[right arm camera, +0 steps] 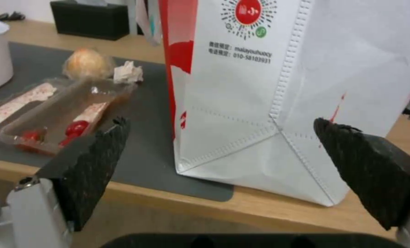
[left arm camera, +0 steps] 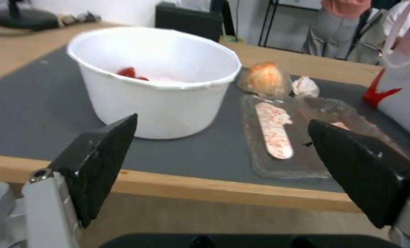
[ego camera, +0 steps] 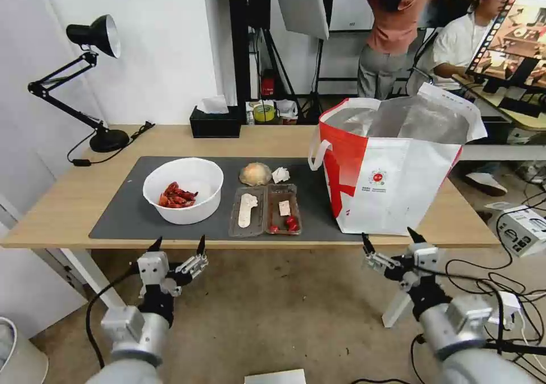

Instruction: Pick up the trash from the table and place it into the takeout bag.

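Office room, desk [ego camera: 68,202] carrying grey mat. Bowl [ego camera: 183,189], tray [ego camera: 265,210], ball [ego camera: 255,174], tissue [ego camera: 280,174] lying left of bag [ego camera: 392,170]. Both pincers, left [ego camera: 177,246] and right [ego camera: 392,238], hovering above desk level, fingers apart, nothing held. Advice: grip bowl rim, keep level, clear bag rim.

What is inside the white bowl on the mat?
The white bowl holds a small heap of red shell scraps against its left side; the rest of the floor looks bare white. In the left wrist view the near wall hides most of the inside.
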